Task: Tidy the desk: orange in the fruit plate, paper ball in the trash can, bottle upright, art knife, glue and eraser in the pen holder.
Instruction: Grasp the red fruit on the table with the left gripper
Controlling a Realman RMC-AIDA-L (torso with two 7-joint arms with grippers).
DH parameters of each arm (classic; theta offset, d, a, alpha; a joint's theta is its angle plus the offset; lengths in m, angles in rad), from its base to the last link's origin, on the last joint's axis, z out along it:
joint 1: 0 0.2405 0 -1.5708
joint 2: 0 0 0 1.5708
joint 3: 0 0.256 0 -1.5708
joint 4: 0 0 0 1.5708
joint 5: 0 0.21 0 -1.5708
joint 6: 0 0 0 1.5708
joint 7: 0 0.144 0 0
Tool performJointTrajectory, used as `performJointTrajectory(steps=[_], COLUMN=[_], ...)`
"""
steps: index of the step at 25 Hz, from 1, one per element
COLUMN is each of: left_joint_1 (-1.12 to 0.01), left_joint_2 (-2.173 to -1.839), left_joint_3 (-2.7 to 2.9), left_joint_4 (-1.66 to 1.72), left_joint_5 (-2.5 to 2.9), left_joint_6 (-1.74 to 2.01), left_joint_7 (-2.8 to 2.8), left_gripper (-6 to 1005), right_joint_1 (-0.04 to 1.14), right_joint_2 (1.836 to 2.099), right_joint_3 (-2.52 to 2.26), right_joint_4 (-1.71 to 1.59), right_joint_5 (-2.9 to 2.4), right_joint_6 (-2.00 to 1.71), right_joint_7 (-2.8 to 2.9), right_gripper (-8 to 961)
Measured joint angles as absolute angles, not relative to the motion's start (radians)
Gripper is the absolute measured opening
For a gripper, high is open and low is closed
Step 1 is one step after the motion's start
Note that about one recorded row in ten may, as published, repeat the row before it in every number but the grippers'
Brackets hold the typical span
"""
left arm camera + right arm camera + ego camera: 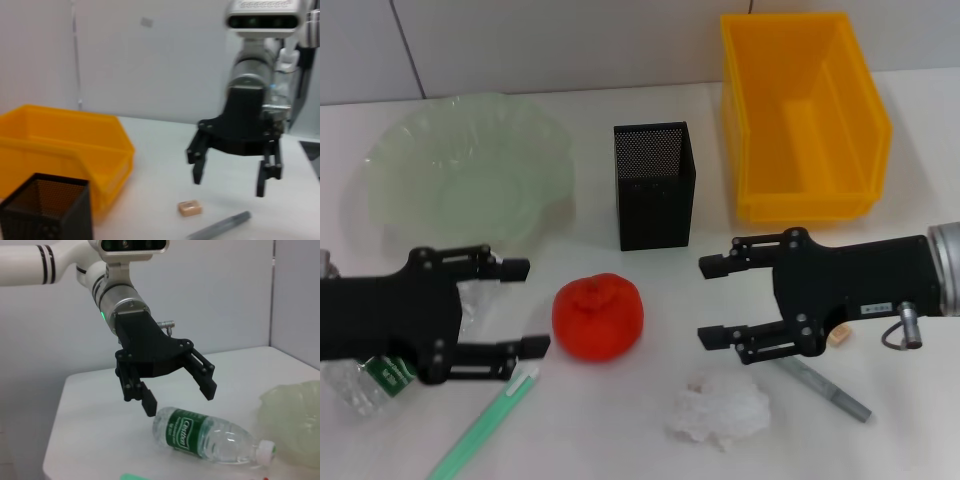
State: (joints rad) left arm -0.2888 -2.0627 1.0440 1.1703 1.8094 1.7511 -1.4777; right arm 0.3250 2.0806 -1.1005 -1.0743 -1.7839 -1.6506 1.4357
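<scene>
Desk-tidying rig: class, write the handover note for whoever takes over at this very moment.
Left gripper: open, empty, above the lying bottle.
Right gripper: open, empty, above the eraser and grey pen.
Orange and paper ball on the desk; green pen at the front.
Fruit plate, pen holder and trash can hold nothing visible.
Done: nothing. Left: everything.
</scene>
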Motion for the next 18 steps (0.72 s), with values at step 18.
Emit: performJointTrajectory(steps=[18], left_joint_1=[-0.456], left_joint_2=[-2.07], left_joint_3=[1.151], left_joint_4=[0.941], left_joint_5=[1.865], left_joint_6=[1.469], left_joint_7=[-1.497], left_gripper=[749], right_joint_1=[0.273], right_joint_2=[2.077], right_joint_3=[-1.027], right_joint_4=[-1.111], right_joint_5=[-1.803], right_joint_6=[-1.657], right_joint_7=[1.447], right_gripper=[736])
